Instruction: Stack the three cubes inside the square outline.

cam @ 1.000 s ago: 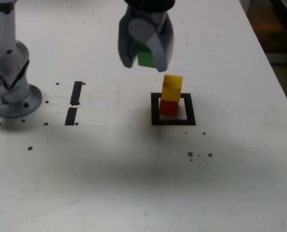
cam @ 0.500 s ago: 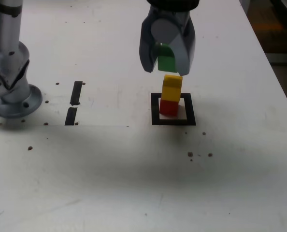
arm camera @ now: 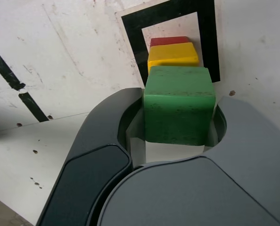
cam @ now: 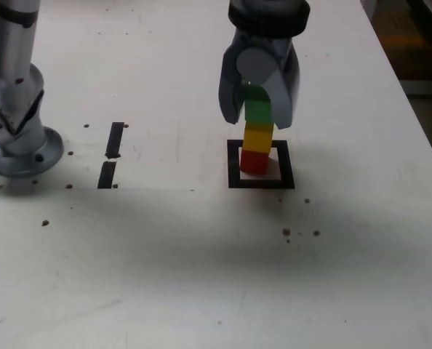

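While clamped, green cube (cam: 258,110) (between end effector (cam: 258,116) jaws)

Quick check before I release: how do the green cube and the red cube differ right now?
The green cube is clamped between the gripper fingers; the red cube is free of them. Green sits at the top of the column, on the yellow cube; red is at the bottom, on the table inside the square outline. They look alike in size and shape.
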Robot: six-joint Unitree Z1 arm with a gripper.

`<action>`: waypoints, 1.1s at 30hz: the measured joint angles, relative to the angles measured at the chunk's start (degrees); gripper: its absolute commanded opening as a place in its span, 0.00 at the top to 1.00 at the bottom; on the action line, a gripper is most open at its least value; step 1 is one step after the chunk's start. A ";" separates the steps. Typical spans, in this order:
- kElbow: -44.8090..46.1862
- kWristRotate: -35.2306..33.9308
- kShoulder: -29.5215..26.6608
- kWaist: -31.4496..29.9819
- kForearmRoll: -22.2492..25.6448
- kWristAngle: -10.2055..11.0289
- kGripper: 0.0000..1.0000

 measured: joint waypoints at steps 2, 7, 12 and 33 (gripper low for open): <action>0.00 0.10 0.26 0.00 -0.13 0.00 0.77; 0.01 0.31 0.47 0.00 -0.41 0.01 0.66; 0.37 0.34 0.57 0.00 -0.43 -0.24 0.49; 1.31 1.02 -0.95 0.00 -1.26 1.78 0.13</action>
